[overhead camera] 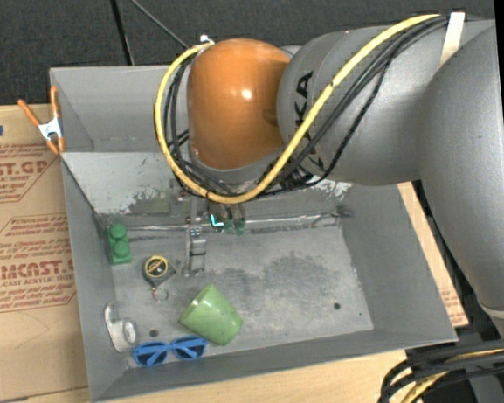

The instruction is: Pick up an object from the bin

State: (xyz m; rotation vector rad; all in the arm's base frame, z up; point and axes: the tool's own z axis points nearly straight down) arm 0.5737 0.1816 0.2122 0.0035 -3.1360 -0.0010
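There, green cup (211,316) in grey bin (294,276)

It was a robotics lab: a grey industrial arm (401,95) with cables (168,124) hung over a metal bin (285,281) on a wooden table (252,402).

We see a stout grey arm (401,95), its rounded links bearing black lettering, capped at the wrist by a glossy orange dome (234,101). Yellow and black cables (165,125) loop round the dome, bound by a white tie; beneath it we make out a small metal tool (196,245) with a teal light.
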